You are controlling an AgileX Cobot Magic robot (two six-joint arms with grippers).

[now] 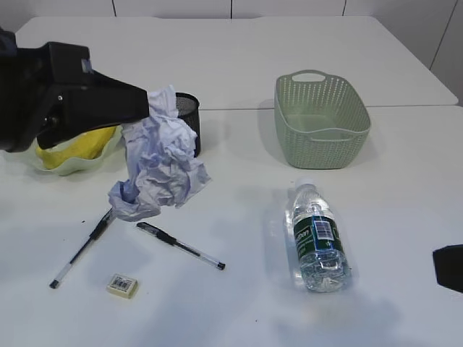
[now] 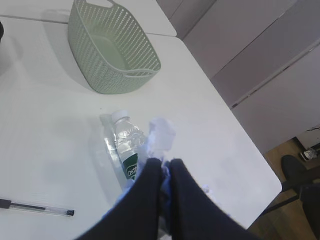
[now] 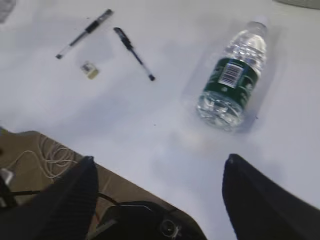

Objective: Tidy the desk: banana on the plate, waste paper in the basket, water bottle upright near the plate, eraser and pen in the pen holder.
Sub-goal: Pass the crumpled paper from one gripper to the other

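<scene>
The waste paper [image 1: 160,163] hangs crumpled from my left claw [image 1: 148,105], pinched tight between the fingers [image 2: 150,192] and lifted clear of the table [image 1: 239,303], in front of the black mesh pen holder [image 1: 189,108]. The green basket [image 1: 322,123] stands well off to the right, nothing in it that I can see. Below the paper lie two pens [image 1: 179,246], and the small eraser [image 1: 122,285] sits near them. The water bottle [image 1: 316,238] lies on its side in front of the basket, cap toward it. Behind my left arm the banana [image 1: 76,148] shows yellow on the pale plate [image 1: 65,166]. My right claw [image 3: 157,195] hangs wide open at the table's near edge, holding nothing
</scene>
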